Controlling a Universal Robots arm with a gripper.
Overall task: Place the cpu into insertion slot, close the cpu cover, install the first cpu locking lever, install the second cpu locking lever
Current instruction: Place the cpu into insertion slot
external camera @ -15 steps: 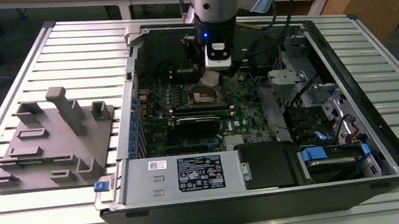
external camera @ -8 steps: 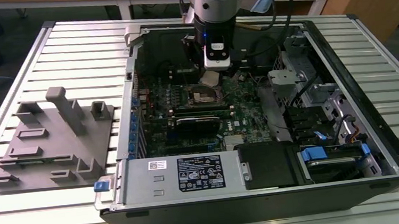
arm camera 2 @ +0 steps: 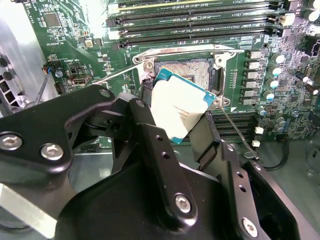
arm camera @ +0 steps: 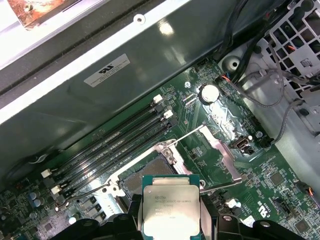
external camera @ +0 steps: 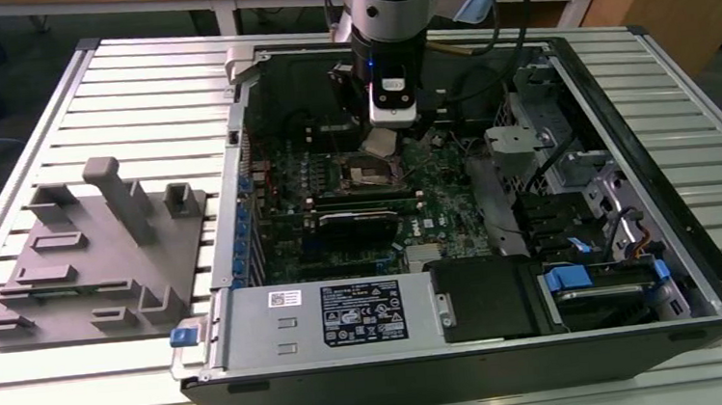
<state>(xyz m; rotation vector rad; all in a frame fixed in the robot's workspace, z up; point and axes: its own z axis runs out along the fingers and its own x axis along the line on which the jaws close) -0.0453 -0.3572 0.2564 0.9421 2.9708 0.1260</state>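
Gripper is narrowed down onto the cpu, fingers pinching two opposite edges, metal lid facing the first wrist cam. In the second wrist view the chip sits tilted, one corner dipping toward the insertion slot. I judge it hovers just over the socket and isn't seated yet; can't tell if that low corner touches the rim. In the exterior view the arm hangs straight down near upper centre of the frame, chip just above the socket.

Cpu cover is swung open beside the slot, so the contact field is exposed.

Handling, my guess: the chip is light, thin and stiff, w/ no flex. The smooth lid and narrow edges could slip if the pinch is off-centre. The underside contacts and the socket field look fragile, so an edge grip is the right hold, as here. The tilt could bind it against the rim.

Surface: green motherboard flat inside an open PC case. RAM slots lie close by the socket and a black card sits just below it in the exterior view. The PSU is at lower centre. Tight spot, little side clearance.

Room: the case lies on a slatted metal table, a grey fixture block at the exterior view's left, wooden furniture along the top edge.
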